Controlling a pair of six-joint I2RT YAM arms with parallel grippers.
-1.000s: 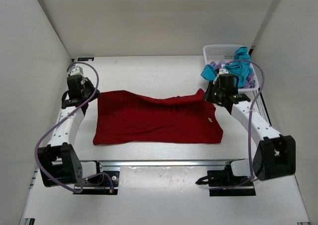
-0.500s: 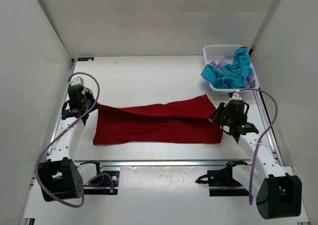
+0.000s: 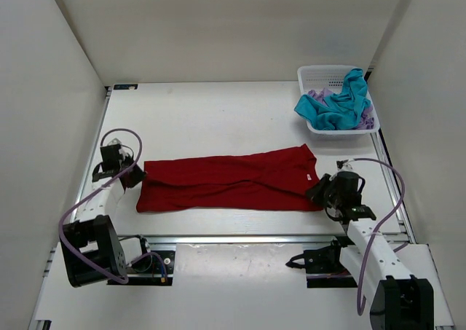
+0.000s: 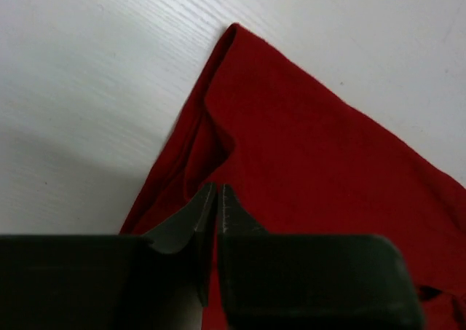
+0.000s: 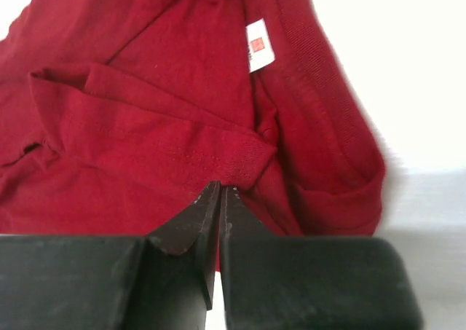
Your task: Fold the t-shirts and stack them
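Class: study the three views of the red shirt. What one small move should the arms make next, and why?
Probably open both grippers and lift clear. The red t-shirt already lies as a long doubled band, and the left gripper and right gripper sit at its two ends, right at the cloth.

Table (image 3: 218,111): white, matte, faint wood grain | Walls (image 3: 233,24): plain white panels, three sides | Light: even, soft shadows
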